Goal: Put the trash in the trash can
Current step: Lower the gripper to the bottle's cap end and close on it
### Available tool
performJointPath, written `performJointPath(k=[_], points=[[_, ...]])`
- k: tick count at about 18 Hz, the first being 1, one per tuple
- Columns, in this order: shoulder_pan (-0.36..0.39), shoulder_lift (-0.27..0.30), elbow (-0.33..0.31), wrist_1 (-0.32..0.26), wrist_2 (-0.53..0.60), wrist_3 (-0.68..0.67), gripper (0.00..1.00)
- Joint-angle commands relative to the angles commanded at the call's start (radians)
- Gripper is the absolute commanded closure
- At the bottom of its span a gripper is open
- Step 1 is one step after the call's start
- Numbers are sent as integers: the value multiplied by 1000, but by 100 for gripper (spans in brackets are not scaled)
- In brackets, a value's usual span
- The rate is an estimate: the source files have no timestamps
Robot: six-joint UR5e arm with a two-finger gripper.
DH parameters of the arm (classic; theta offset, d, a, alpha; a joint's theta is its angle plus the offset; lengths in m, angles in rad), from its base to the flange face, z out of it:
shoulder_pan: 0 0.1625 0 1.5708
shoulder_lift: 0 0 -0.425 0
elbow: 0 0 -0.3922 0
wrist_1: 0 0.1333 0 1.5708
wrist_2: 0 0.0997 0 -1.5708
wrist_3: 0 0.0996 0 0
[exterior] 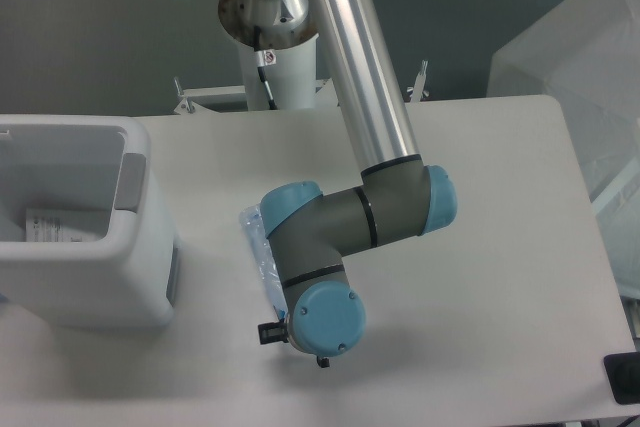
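**Pincer low over bottle, grip hidden**

Pincer (pixel 272 331) hidden almost wholly under the blue wrist cap, only a small black part poking out at the left; cannot tell how far open, nor whether anything is held. Sits low over the worktop (pixel 480 247), at the near end of the bottle (pixel 258 247). Bottle lying flat, long axis running away from the camera, right side covered by the arm (pixel 340 227), white cap out of sight. Just left of it, apart, the bin (pixel 140 277), white with a grey panel on its right wall. Inside, against the near wall, the packet (pixel 55 225), lying flat with its label up.
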Motion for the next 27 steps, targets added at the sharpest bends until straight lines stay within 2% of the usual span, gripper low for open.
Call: performJointPath(k=[4, 10, 13, 16, 23, 27], points=[[-2, -6, 2, 2, 18, -17, 45], [-2, -3, 11, 2, 18, -17, 75], [-2, 5, 9, 24, 18, -17, 84], [-3, 24, 11, 60, 15, -17, 86], [3, 141, 11, 172, -20, -3, 86], [12, 210, 11, 273, -74, -3, 86]])
